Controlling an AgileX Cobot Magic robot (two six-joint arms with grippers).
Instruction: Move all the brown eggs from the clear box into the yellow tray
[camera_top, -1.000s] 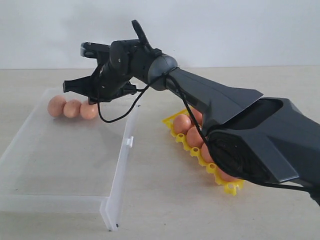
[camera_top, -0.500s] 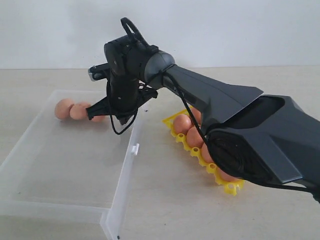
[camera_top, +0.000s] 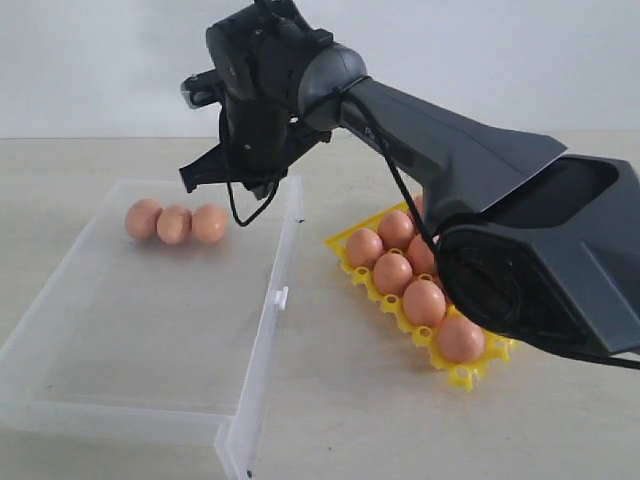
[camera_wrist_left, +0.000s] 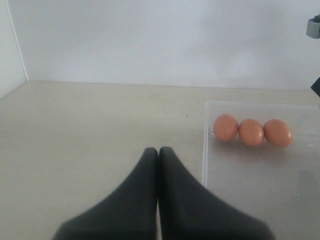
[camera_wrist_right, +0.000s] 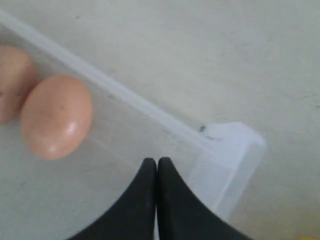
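Observation:
Three brown eggs (camera_top: 174, 225) lie in a row at the far side of the clear box (camera_top: 262, 350). My right gripper (camera_top: 187, 180) hangs shut and empty above the box's far right corner, just beyond the eggs. In the right wrist view its tips (camera_wrist_right: 157, 161) are over the box floor near the corner (camera_wrist_right: 235, 150), with one egg (camera_wrist_right: 56, 116) beside them. The yellow tray (camera_top: 462, 377) on the right holds several brown eggs (camera_top: 392, 272). My left gripper (camera_wrist_left: 158, 150) is shut and empty over bare table, outside the box wall (camera_wrist_left: 204, 155), facing the three eggs (camera_wrist_left: 251, 132).
The black right arm (camera_top: 470, 170) stretches from the right across and above the yellow tray. A white wall stands behind the beige table (camera_top: 330, 400). The box's raised side wall (camera_top: 285, 270) runs between box and tray.
My right gripper has risen from beside the eggs and swung to the box's far right corner. The clear box and its three eggs have shifted slightly to the right.

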